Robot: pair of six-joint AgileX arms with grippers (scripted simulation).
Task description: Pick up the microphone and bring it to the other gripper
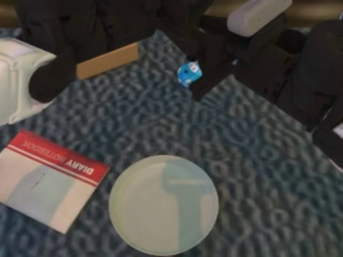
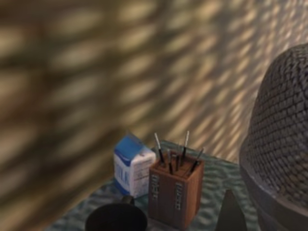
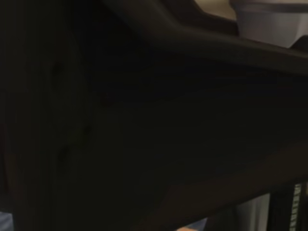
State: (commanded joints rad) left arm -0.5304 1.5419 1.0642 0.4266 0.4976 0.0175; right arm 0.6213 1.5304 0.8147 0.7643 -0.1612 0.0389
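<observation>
The microphone's dark grey mesh head (image 2: 284, 144) fills one side of the left wrist view. It is very close to that camera and raised well above the table. Its black handle does not show. In the top view the microphone is lost among the dark arms at the back. My left arm, with its boxy white housing (image 1: 16, 80), reaches from the left edge up toward the back. My right arm, with its rounded grey-white housing (image 1: 257, 16), comes in from the back right and stretches toward the middle. The right wrist view is dark.
A blue toy car (image 1: 188, 74) and a wooden block (image 1: 107, 60) lie at the back. A red-and-white notebook (image 1: 48, 179) and a pale plate (image 1: 163, 203) sit in front. A milk carton (image 2: 132, 168), a wooden holder (image 2: 175, 190) and a black mug (image 2: 115, 219) stand together.
</observation>
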